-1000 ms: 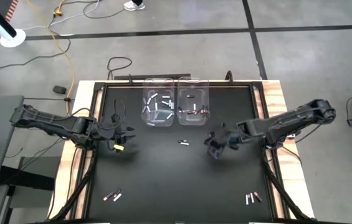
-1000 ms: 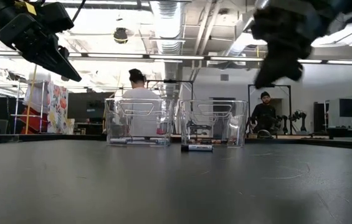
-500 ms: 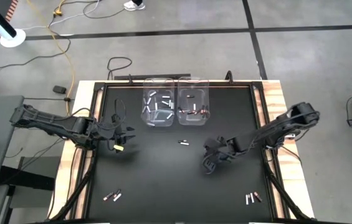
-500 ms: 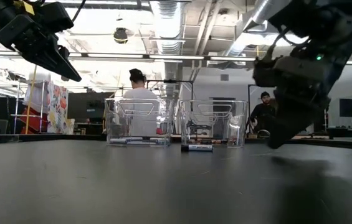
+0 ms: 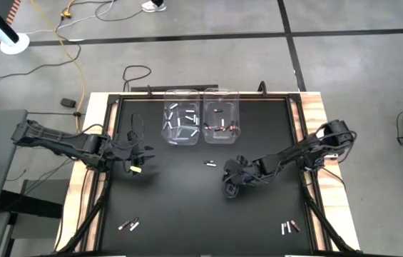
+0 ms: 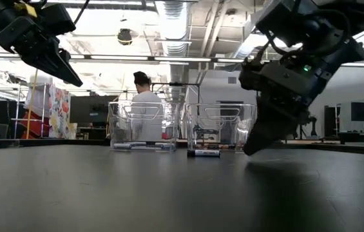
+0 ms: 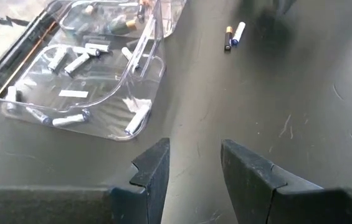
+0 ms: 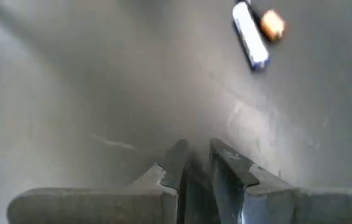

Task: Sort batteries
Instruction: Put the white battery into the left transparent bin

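Two clear bins stand at the table's far middle. The left bin (image 5: 181, 126) holds several white batteries; the right bin (image 5: 220, 123) holds a few dark and copper ones. A white-and-blue battery (image 8: 249, 26) and a copper-tipped one (image 8: 271, 23) lie side by side on the black mat at mid-table (image 5: 210, 163). My right gripper (image 5: 227, 190) hangs low over the mat to their near right, its fingers (image 8: 225, 158) a narrow gap apart with nothing between them. My left gripper (image 5: 143, 157) waits high at the left, open and empty (image 7: 193, 158).
More batteries lie loose near the front edge at left (image 5: 128, 225) and at right (image 5: 289, 227). A raised black frame (image 5: 295, 121) borders the mat. Beyond the table, one person shows in the room.
My right gripper has come down from high above the mat to just over it. It has also moved toward the table's left and near edges, ending close beside the pair of batteries at mid-table.
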`<state>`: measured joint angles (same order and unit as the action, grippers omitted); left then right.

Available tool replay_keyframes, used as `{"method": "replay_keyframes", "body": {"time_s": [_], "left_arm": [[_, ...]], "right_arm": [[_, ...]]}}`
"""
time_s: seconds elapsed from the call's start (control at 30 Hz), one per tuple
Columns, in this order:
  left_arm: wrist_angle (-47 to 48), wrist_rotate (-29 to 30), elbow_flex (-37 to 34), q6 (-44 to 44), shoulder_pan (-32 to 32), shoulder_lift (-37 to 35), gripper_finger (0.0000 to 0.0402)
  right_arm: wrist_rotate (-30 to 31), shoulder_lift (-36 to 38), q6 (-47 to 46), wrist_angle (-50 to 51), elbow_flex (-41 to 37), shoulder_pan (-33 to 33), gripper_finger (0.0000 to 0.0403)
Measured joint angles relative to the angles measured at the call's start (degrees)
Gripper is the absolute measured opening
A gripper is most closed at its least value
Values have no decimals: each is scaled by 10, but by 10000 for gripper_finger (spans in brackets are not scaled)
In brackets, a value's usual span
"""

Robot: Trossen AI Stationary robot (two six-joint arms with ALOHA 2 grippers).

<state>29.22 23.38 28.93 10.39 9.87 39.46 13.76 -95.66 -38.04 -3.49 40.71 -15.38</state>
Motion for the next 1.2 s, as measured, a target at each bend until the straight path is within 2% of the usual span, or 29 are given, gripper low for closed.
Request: {"method": "replay_keyframes", "body": {"time_s": [0.2,0.4,0.6,0.8,1.0,1.2], "left_arm": [[1,0,0,1,0,0,139],[0,0,0,1,0,0,139],[0,0,0,2,0,0,139],[1,0,0,13,0,0,139],[9,0,0,27,0,0,139],[13,0,0,30,0,0,139]], "right_arm": [[0,0,21,1,4,19,110],[0,-1,51,-2,4,44,154],[4,-35,190,-28,4,54,183],[9,-75,206,-90,5,55,183],[20,-74,205,-112,5,62,176],[20,-73,138,-105,5,62,171]]}}
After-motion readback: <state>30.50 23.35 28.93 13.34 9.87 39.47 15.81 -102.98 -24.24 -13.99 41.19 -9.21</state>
